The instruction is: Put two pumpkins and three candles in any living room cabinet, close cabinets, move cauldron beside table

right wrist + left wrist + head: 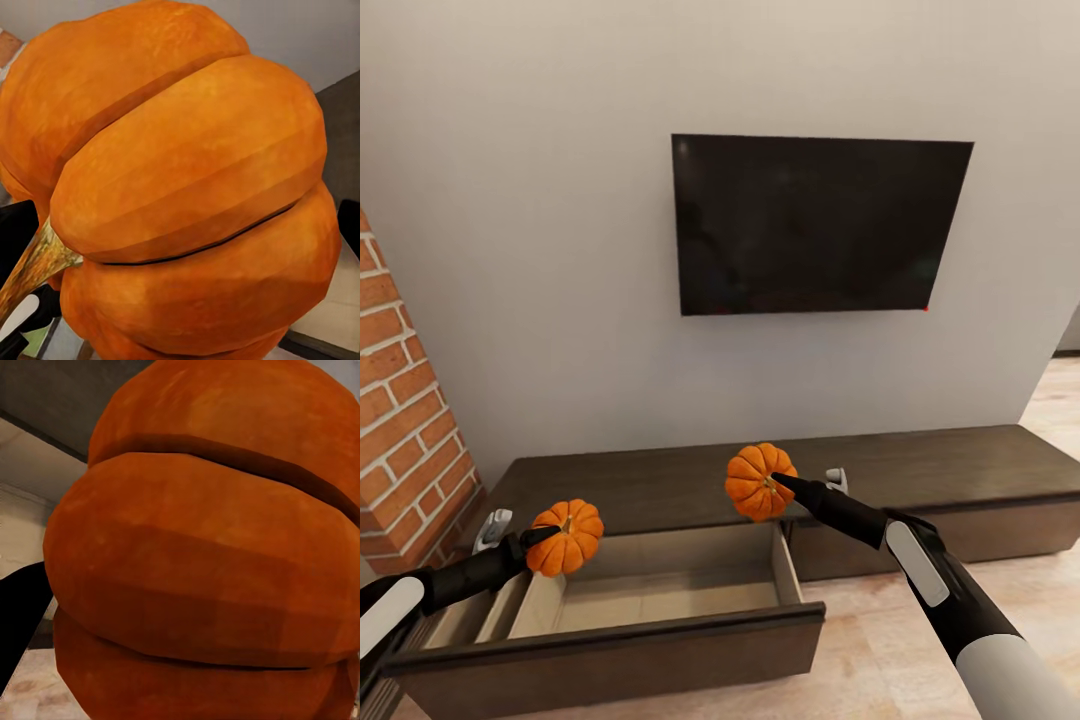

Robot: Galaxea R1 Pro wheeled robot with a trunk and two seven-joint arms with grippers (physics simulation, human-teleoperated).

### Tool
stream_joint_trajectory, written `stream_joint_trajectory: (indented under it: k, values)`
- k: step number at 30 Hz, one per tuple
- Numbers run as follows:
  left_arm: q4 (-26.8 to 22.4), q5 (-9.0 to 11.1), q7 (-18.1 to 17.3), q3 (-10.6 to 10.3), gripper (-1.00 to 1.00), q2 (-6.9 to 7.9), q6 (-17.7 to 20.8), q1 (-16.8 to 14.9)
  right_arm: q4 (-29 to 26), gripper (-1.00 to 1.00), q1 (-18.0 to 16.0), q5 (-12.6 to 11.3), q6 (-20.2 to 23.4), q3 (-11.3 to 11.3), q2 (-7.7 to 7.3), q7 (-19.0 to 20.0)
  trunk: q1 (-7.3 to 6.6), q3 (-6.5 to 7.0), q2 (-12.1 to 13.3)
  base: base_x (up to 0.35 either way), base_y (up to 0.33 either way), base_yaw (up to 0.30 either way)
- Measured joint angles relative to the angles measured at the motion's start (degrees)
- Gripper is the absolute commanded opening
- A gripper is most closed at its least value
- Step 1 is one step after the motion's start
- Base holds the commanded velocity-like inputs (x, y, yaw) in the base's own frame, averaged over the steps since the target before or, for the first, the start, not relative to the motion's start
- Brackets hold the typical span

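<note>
Two orange ribbed pumpkins are held in the air. My left gripper (550,540) is shut on one pumpkin (566,537) (202,555) above the left part of the open drawer (660,590). My right gripper (780,483) is shut on the other pumpkin (759,481) (187,187), over the top of the long dark brown cabinet (960,470) by the drawer's far right corner. The drawer has pale beige insides and nothing lying in it. Two pale grey-white pieces are parts of my own grippers, one on each. The cauldron and the table are out of view.
A dark TV (815,225) hangs on the grey wall above the cabinet. A red brick pillar (400,430) stands at the left, close to my left arm. Light wooden floor (880,650) lies in front of the cabinet at the right.
</note>
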Motion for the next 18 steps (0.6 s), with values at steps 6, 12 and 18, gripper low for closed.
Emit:
stream_joint_trajectory:
  k: [6,12,18]
  values:
    - [0.0,0.0,0.0,0.0,-1.0,0.01,0.0,0.0,0.0,-1.0,0.0,0.0,0.0,-0.1,0.0,0.0,0.0,0.0,0.0,0.098,0.122,0.0]
    - [0.0,-0.1,0.0,0.0,-1.0,-0.01,0.0,0.0,0.1,-1.0,0.0,0.0,-0.1,-0.1,0.0,0.0,0.01,0.0,0.0,0.018,0.159,0.0]
    - [0.0,-0.1,0.1,0.0,-1.0,0.0,0.0,0.0,1.9,-1.0,0.0,0.1,-0.1,0.0,0.0,0.1,0.0,0.0,0.0,0.065,0.123,0.0]
